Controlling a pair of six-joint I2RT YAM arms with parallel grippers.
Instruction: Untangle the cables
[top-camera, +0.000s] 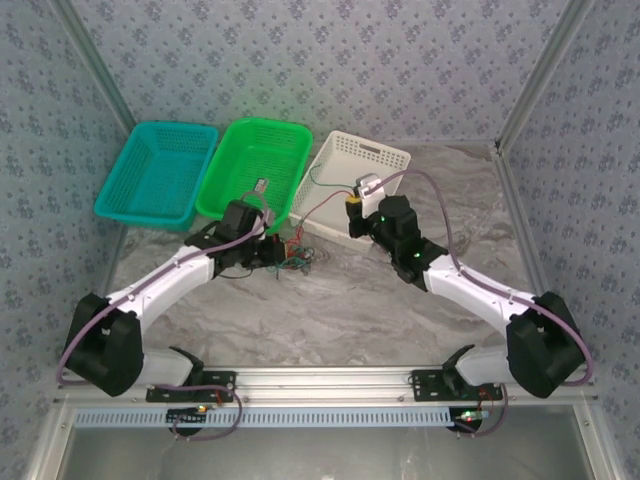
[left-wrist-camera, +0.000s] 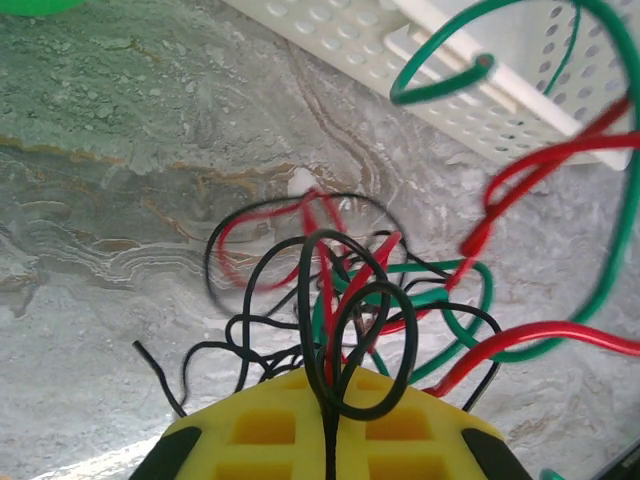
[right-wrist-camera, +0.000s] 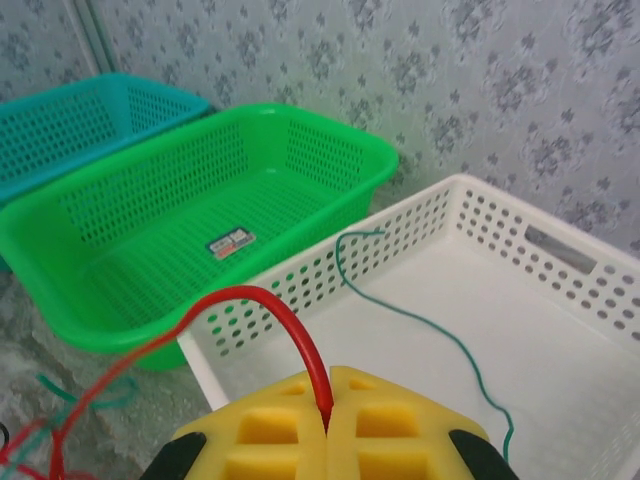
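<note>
Grey marbled tabletop (top-camera: 330, 310) lies open across the lower half of the top view, so the widest room for drawing strands out is judged to be there. The upper middle is walled by the teal basket (top-camera: 150, 135), green basket (top-camera: 260, 130) and white basket (top-camera: 385, 160), whose rims could snag a loop. The cables (top-camera: 297, 257) are heaped in a knot at the centre, just below the green basket. They are judged light, limp and springy, apt to drag neighbours along, so a hold near a free end is favoured over the crossings. The left gripper (left-wrist-camera: 330, 425) is clamped on a black cable (left-wrist-camera: 350, 330) at its view's bottom centre. The right gripper (right-wrist-camera: 326, 420) is pinched shut on a red cable (right-wrist-camera: 270, 298). One green cable (right-wrist-camera: 430, 328) is draped into the white basket.
</note>
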